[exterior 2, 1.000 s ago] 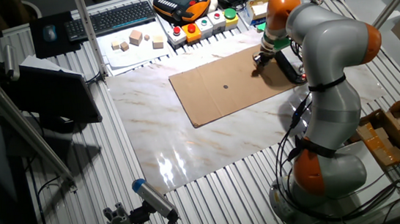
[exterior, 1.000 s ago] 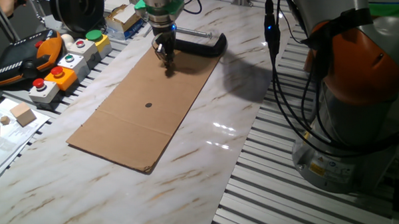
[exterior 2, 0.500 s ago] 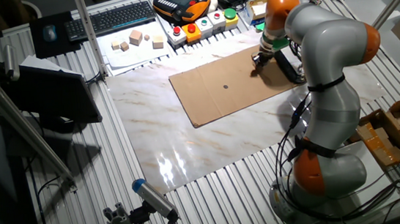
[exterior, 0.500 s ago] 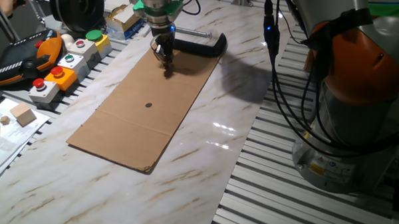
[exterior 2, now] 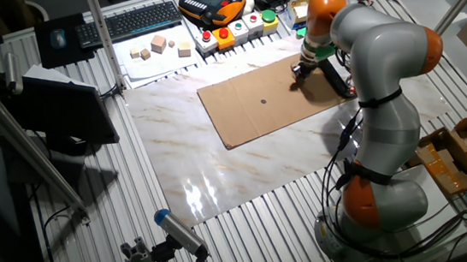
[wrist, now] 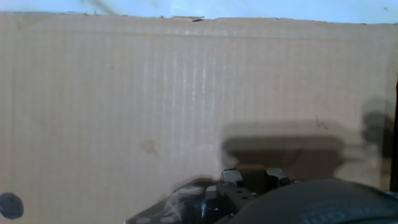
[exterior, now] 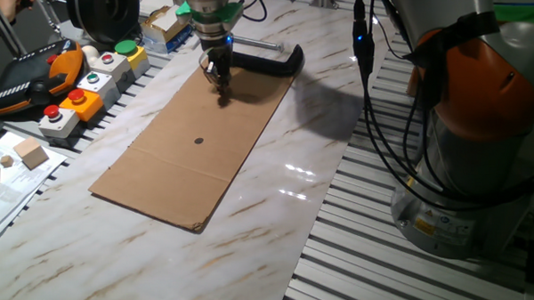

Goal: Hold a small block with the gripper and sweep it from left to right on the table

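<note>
My black gripper [exterior: 219,87] points down on the far end of a brown cardboard sheet [exterior: 178,162] that lies on the white marble-look table [exterior: 278,212]. It also shows in the other fixed view [exterior 2: 298,74]. In the hand view the fingertips [wrist: 231,178] stand close together with a tiny tan cube, the small block [wrist: 250,168], pinched between them, just over the cardboard. The block is too small to make out in the two fixed views.
A black C-clamp [exterior: 271,60] lies just behind the gripper. Push-button boxes [exterior: 94,87] and an orange teach pendant [exterior: 24,80] stand along the left edge. Larger pale wooden blocks [exterior: 31,155] lie on paper at the far left. The cardboard has a black dot [exterior: 199,141].
The gripper has shifted a little along the cardboard's far end, toward the push-button side, still shut on the block.
</note>
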Tool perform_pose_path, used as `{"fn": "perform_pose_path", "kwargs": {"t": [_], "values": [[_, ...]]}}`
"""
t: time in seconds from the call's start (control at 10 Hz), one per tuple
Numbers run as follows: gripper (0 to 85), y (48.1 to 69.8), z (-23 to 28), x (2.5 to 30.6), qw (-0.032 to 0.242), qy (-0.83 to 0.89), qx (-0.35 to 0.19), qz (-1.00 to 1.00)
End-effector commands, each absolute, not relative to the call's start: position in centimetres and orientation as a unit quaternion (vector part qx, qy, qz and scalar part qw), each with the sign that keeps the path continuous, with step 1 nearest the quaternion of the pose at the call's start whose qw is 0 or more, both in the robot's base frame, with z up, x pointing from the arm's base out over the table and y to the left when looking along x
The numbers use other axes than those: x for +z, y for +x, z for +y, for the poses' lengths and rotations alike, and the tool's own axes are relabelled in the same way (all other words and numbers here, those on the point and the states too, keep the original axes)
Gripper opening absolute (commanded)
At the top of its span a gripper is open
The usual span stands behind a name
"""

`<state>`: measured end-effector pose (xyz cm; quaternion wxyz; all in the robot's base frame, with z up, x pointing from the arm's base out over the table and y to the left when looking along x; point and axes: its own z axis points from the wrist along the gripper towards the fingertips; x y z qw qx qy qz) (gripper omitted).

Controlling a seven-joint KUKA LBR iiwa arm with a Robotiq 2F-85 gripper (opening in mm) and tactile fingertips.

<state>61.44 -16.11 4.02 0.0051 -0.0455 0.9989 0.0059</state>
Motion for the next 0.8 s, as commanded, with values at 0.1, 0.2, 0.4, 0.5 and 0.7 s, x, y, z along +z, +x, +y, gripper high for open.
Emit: {"fn": "perform_pose_path", "kwargs": {"t": [0.1, 0.2, 0.4, 0.5, 0.7], "values": [[0.7, 61.4, -15.8, 4.0, 0.005, -0.043, 0.006, 0.999], [0.7, 61.5, -15.7, 4.0, 0.005, -0.042, 0.006, 0.999], [0.7, 61.4, -15.3, 3.9, 0.006, -0.040, 0.006, 0.999], [0.7, 61.4, -15.2, 3.9, 0.006, -0.039, 0.006, 0.999], [0.7, 61.5, -14.9, 4.0, 0.006, -0.038, 0.004, 0.999]]}}
